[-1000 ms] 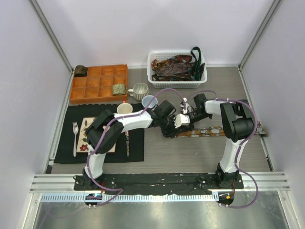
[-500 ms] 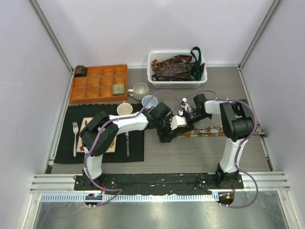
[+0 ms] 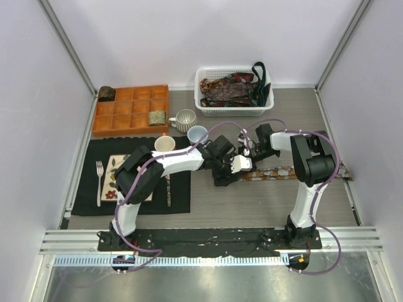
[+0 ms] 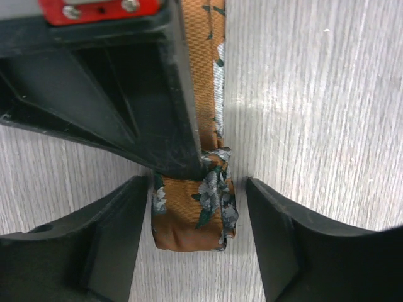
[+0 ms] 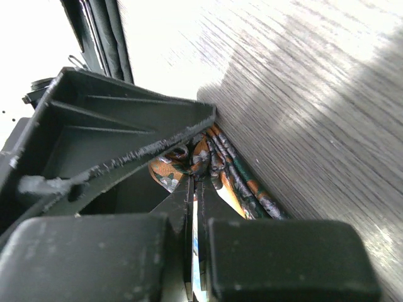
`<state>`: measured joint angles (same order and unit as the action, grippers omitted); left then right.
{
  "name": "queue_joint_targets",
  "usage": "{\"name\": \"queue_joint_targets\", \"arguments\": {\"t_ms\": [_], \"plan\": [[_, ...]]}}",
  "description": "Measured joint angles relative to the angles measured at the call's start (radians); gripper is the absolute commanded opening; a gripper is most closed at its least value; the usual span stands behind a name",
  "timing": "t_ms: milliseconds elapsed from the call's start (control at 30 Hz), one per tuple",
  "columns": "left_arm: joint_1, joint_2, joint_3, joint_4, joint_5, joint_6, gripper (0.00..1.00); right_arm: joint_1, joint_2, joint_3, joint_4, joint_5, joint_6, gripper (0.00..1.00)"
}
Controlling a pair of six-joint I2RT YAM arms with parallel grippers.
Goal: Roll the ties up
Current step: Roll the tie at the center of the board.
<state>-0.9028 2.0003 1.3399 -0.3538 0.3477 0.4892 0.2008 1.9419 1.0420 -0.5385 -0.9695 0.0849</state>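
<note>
An orange-brown tie [image 3: 283,173] with grey flowers lies flat on the table, running right from the grippers. Its left end is folded over [image 4: 192,217]. My left gripper [image 4: 195,233] is open and straddles that fold without touching it; in the top view it is at the tie's left end [image 3: 225,176]. My right gripper [image 5: 196,179] is shut on the tie's fabric [image 5: 217,163] just behind the fold, and one of its fingers [image 4: 157,107] lies over the tie. More ties fill the white basket [image 3: 233,110]. Two rolled coils [image 3: 106,93] [image 3: 157,117] sit at the orange tray.
The orange compartment tray [image 3: 131,110] stands at the back left. Three mugs [image 3: 164,144] [image 3: 197,134] [image 3: 185,119] stand close behind my left arm. A black mat [image 3: 179,195] holds a floral plate [image 3: 119,178] and a fork [image 3: 99,179].
My left gripper shifted a little left, then back right, along the tie's folded end. My right gripper stayed on the tie.
</note>
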Motion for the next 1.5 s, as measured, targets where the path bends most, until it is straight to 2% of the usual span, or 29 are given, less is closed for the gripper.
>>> {"name": "queue_joint_targets", "arguments": {"t_ms": [333, 533, 667, 800, 900, 1200, 1500], "plan": [[0.000, -0.012, -0.004, -0.056, 0.013, 0.062, 0.39, 0.019, 0.000, -0.021, 0.027, -0.021, 0.031, 0.01], [0.001, -0.053, -0.062, -0.054, 0.013, 0.072, 0.34, 0.044, 0.000, -0.034, 0.052, -0.029, 0.065, 0.01], [0.001, -0.060, -0.073, -0.045, 0.013, 0.068, 0.41, 0.048, 0.000, -0.034, 0.056, -0.029, 0.069, 0.01], [0.002, -0.068, -0.087, -0.030, 0.012, 0.061, 0.56, 0.048, 0.000, -0.034, 0.056, -0.024, 0.065, 0.01], [0.003, -0.080, -0.103, -0.027, 0.011, 0.051, 0.63, 0.048, 0.000, -0.034, 0.053, -0.015, 0.050, 0.01], [0.069, -0.156, -0.206, 0.015, 0.041, -0.004, 0.73, 0.046, 0.000, -0.034, 0.033, 0.008, -0.005, 0.01], [0.106, -0.232, -0.356, 0.192, 0.100, -0.101, 0.71, 0.044, 0.000, -0.037, 0.021, 0.032, -0.045, 0.01]]}}
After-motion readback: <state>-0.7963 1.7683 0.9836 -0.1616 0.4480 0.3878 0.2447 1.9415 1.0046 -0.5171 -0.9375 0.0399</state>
